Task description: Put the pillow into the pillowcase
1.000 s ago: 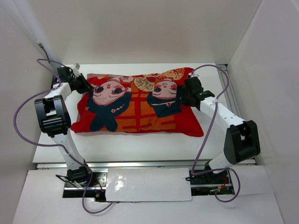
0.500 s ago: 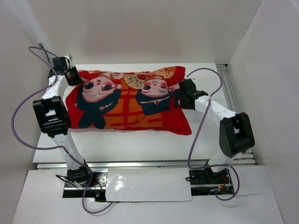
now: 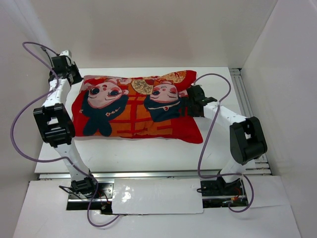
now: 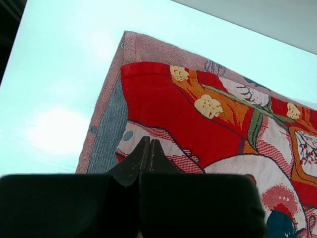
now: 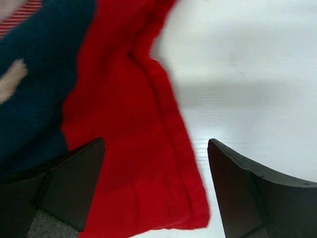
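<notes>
The pillowcase [image 3: 133,111] is matt woven cloth with a fine, visible weave on its printed face. Its hem is a coarser, dull pink weave, backed by a grey denim-like strip and set with small round studs [image 4: 92,129] that look like metal. Its red border is soft and slightly fuzzy. The worktop [image 3: 148,148] is white, smooth and faintly glossy, catching soft patches of light. The left gripper [image 4: 147,144] and right gripper [image 5: 156,144] are matt black plastic. A purple cable [image 3: 204,148] has a smooth sheath. The rail [image 3: 148,174] along the worktop's near edge looks like bare metal.
</notes>
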You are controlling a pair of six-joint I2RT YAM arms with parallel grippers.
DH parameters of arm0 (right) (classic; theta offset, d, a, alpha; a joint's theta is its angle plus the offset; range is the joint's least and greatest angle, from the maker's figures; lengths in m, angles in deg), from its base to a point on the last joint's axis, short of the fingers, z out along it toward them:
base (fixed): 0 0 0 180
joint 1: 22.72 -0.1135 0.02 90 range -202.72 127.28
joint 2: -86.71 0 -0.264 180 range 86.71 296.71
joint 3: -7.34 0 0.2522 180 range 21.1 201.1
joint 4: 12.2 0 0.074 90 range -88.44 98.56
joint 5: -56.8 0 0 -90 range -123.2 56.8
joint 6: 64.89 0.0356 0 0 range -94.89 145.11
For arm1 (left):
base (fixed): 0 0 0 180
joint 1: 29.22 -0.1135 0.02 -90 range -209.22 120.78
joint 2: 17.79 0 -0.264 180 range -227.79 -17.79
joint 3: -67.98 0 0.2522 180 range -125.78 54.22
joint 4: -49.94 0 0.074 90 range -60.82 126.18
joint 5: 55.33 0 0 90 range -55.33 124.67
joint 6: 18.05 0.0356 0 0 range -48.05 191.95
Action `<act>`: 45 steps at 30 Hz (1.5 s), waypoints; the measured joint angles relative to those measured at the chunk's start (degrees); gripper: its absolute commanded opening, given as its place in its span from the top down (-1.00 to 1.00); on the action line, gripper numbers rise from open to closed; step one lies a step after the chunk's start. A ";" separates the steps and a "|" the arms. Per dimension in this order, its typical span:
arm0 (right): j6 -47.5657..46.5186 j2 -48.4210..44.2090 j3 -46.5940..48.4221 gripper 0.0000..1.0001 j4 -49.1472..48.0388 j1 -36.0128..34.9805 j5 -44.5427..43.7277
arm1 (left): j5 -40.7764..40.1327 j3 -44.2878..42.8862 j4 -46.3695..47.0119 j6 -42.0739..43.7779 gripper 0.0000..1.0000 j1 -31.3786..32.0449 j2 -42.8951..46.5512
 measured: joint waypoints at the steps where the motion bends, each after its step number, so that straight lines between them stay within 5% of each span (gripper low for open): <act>1: -0.35 0.00 -0.07 -0.85 -0.55 0.00 1.07 | -0.24 0.44 0.55 -0.13 1.00 -0.02 0.00; 4: -1.25 0.00 -1.09 -0.85 -2.21 0.07 4.33 | -0.20 1.51 1.36 -0.33 0.97 -0.28 0.00; 5: -1.49 -0.02 -1.68 -0.85 -2.56 0.22 5.27 | -0.02 1.60 1.22 -0.31 0.22 -0.35 0.00; 6: -1.64 0.00 -2.25 -0.85 -2.69 0.28 5.97 | 0.46 1.60 1.14 0.07 -0.14 -0.42 -0.02; 9: -1.57 0.00 -3.74 -0.85 -2.93 0.52 6.88 | 2.91 1.55 1.07 0.37 -0.34 -0.52 -0.02; 16: 1.27 0.00 -7.61 -0.69 -3.28 1.88 5.79 | 8.35 2.82 1.92 -1.18 -0.02 -0.61 -0.50; 19: 2.67 0.00 -9.79 -0.62 -4.17 3.06 5.77 | 10.40 3.85 2.54 -2.19 0.38 -0.59 -1.36; 23: 4.04 0.20 -11.32 -0.29 -4.57 4.79 5.57 | 12.61 4.22 3.15 -2.84 0.98 -0.28 -3.91; 24: 4.24 0.20 -11.47 -0.23 -4.94 5.16 5.38 | 12.72 4.22 3.21 -3.21 1.00 -0.20 -4.66; 25: 4.50 0.17 -11.65 -0.14 -5.27 5.57 5.35 | 12.72 4.22 3.15 -3.41 1.00 -0.04 -5.42; 29: 5.11 -0.17 -12.70 0.99 -6.93 7.28 6.12 | 12.15 4.35 3.32 -4.63 1.00 0.46 -6.64; 45: 11.08 -9.14 -20.61 1.00 -4.09 24.85 5.97 | 0.33 6.56 1.95 -11.91 1.00 1.18 -5.62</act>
